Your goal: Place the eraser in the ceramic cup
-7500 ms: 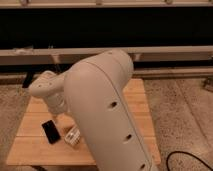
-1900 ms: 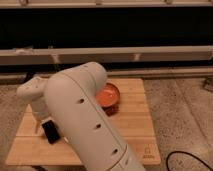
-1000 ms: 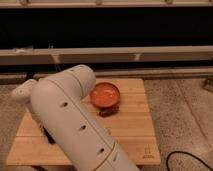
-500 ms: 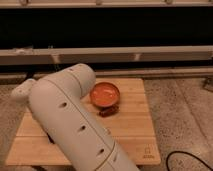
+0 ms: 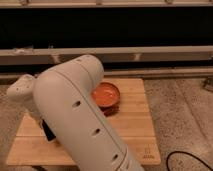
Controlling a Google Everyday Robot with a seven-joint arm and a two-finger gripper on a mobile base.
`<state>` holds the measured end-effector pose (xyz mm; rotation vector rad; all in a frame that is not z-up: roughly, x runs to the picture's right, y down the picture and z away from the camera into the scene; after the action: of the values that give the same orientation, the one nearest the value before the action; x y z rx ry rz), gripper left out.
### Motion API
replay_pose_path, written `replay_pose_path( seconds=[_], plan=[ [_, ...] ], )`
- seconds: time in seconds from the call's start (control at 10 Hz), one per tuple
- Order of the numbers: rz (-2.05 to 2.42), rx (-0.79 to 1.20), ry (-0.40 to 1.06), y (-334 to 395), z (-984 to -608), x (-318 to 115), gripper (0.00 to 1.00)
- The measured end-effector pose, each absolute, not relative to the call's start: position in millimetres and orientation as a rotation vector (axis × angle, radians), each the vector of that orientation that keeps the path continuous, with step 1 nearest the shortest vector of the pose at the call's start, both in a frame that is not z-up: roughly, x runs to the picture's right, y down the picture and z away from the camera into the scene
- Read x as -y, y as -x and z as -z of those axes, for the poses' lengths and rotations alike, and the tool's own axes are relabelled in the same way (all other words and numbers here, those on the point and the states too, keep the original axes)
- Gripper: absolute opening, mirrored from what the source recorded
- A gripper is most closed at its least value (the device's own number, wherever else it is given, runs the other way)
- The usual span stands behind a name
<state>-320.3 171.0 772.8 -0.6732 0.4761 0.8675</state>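
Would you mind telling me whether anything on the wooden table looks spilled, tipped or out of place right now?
Nothing stands out. The orange bowl sits upright on the wooden table, with no spill visible. The arm hides the table's left-centre part; the gripper is out of sight behind it, low on the left, and only a dark object's edge shows.

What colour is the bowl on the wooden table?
Orange, in the camera view: the bowl. The gripper is hidden behind the arm, low at the table's left.

Matt wooden table (image 5: 135,127), glossy orange bowl (image 5: 106,95), pincer hidden.
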Motion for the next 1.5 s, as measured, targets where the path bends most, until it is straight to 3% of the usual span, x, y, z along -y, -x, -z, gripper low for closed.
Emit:
replay_pose_path(
  seconds=[1.1,1.5],
  plan=[
    [-0.967,-0.324,0.545,269,-674,-73,0.00],
    [-0.988,-0.272,0.505,257,-648,-57,0.00]
  ],
)
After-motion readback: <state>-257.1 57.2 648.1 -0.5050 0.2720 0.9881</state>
